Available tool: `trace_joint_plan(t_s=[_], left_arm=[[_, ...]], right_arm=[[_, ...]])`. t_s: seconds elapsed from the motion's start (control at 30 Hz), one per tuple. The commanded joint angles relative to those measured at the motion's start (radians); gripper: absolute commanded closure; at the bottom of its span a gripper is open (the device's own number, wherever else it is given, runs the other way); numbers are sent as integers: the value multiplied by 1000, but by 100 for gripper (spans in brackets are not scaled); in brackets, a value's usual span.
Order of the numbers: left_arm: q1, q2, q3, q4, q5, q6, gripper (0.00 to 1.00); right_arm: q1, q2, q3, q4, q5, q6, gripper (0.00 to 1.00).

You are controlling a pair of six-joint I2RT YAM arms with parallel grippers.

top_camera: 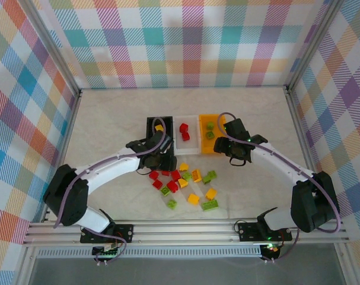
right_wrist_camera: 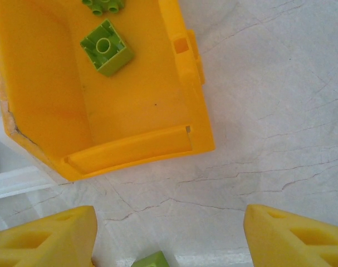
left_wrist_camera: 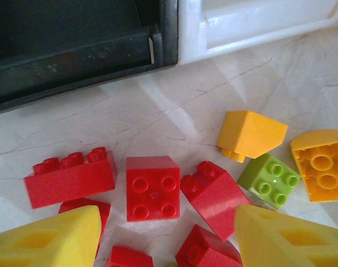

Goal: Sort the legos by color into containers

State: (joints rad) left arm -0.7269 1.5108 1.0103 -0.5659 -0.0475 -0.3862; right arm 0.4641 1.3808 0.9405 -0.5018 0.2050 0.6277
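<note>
While the left gripper hangs apart above the red square brick, centre it before closing; the right gripper gapes empty.

The orange-yellow bin at eleven o'clock holds a lime green brick; the right gripper stands open above the tabletop.

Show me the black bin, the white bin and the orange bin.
black bin [left_wrist_camera: 74,53], left wrist view, near wall
white bin [left_wrist_camera: 258,25], left wrist view, near wall
orange bin [right_wrist_camera: 130,149], right wrist view, near wall
</note>
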Motion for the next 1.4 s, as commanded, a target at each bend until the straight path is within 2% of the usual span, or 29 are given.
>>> trace_joint_plan(t_s=[0.0,0.17,0.47,0.63,0.83,0.97,1.07,1.37], left_arm=[[-15,50,-1,19,-28,35,37],[-17,98,-9,20,-47,34,38],[-35,131,-39,20,-67,18,55],[-41,103,-46,1,-83,11,65],[-46,14,18,-54,-89,-7,68],[-45,-8,120,-78,-97,-4,68],[-44,38,241,-74,-120,18,68],[6,377,642,-84,-137,92,68]], right_arm=[[2,-30,-5,-20,20,3,29],[2,-47,-15,-15,23,11,29],[0,-52,-11,-14,30,5,29],[1,-52,-11,-11,28,9,28],[-4,-62,-18,-11,25,13,28],[-5,-82,-30,-11,25,17,28],[-6,-92,-41,-11,22,23,28],[-6,-104,-52,-39,15,18,28]])
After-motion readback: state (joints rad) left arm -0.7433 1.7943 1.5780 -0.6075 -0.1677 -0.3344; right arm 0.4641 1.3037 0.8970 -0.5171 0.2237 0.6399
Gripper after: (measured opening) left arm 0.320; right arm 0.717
